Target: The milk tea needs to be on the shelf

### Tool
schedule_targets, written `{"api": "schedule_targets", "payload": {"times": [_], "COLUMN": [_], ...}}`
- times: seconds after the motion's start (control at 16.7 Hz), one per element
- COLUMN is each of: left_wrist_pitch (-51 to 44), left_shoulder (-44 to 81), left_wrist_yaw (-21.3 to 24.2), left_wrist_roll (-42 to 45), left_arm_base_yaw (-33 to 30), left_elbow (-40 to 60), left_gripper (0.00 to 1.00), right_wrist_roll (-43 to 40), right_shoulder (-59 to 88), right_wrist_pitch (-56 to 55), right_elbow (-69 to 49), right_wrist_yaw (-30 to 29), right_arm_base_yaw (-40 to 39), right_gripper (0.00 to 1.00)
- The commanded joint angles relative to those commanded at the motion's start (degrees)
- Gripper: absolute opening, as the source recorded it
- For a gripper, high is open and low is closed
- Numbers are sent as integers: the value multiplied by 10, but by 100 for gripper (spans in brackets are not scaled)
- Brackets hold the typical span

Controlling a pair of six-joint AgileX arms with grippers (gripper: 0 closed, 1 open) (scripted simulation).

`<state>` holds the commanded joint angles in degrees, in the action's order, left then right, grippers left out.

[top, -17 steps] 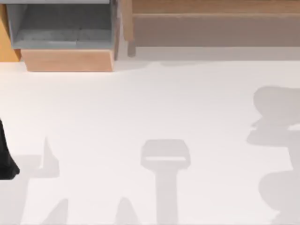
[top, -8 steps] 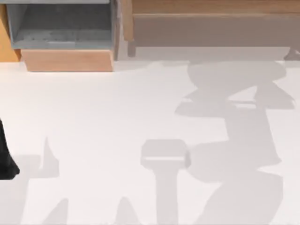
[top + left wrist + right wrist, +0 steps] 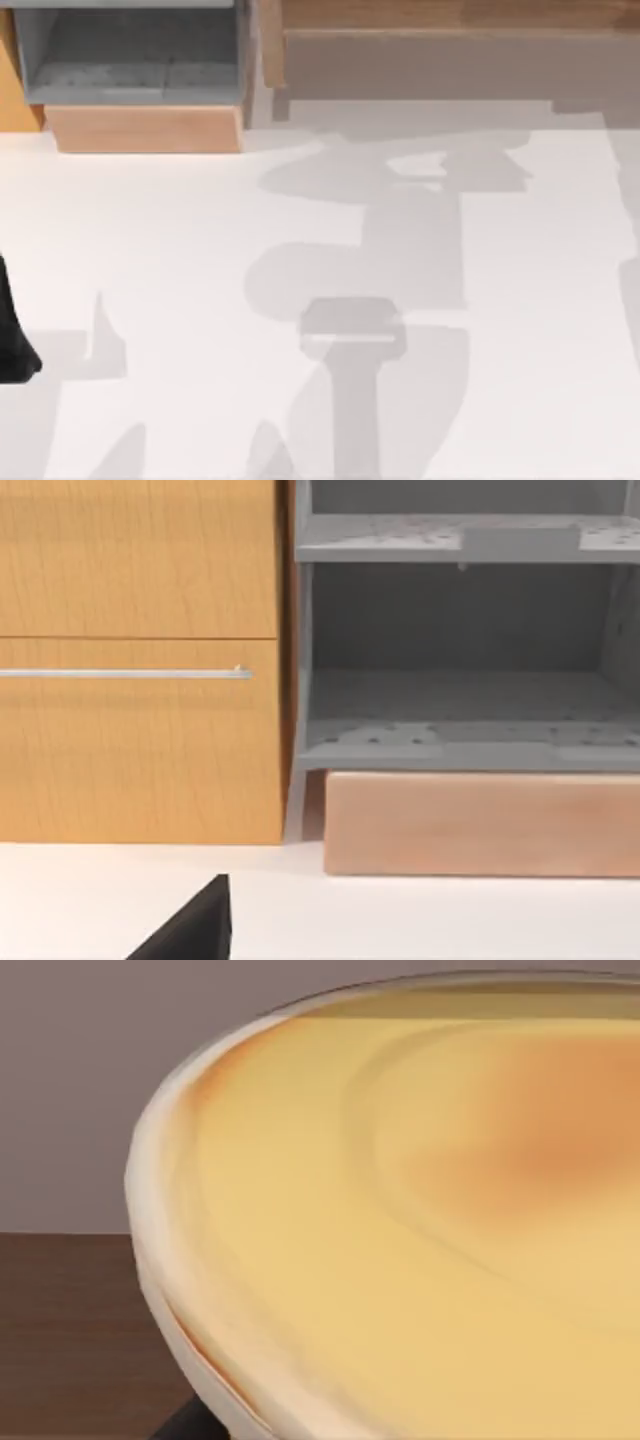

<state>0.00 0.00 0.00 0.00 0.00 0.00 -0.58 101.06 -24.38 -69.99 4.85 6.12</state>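
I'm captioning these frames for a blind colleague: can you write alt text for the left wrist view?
A grey shelf unit with two bare shelves stands on a pale wooden base, beside an orange wooden cabinet with a thin metal handle. A white table lies in front.

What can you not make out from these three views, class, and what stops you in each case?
- Milk tea, right wrist view: so close that its shape and the grip on it are hidden.
- Left arm, top view: cut off by the left edge.
- Grey shelf, left wrist view: its right part is cut off by the picture's edge.
- Right arm, top view: out of view, leaving only a shadow on the table.
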Motion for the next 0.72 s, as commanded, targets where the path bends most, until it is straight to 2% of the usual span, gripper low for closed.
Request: {"api": "schedule_targets", "payload": {"times": [0.36,0.72], "left_wrist_pitch": [0,0], "left_shoulder": [0,0], "left_wrist_yaw": [0,0], "left_wrist_roll": [0,0], "left_arm_base_yaw": [0,0], "left_elbow": [0,0], "left_gripper": [100,100], "right_wrist_roll": [7,8], "right_shoulder": [4,2], "right_wrist_pitch": [118,134], "right_elbow": [-76,-89], "right_wrist_yaw": [-36,-42], "right_arm_base_yaw": [-32,-34], "right_gripper": [0,0]}}
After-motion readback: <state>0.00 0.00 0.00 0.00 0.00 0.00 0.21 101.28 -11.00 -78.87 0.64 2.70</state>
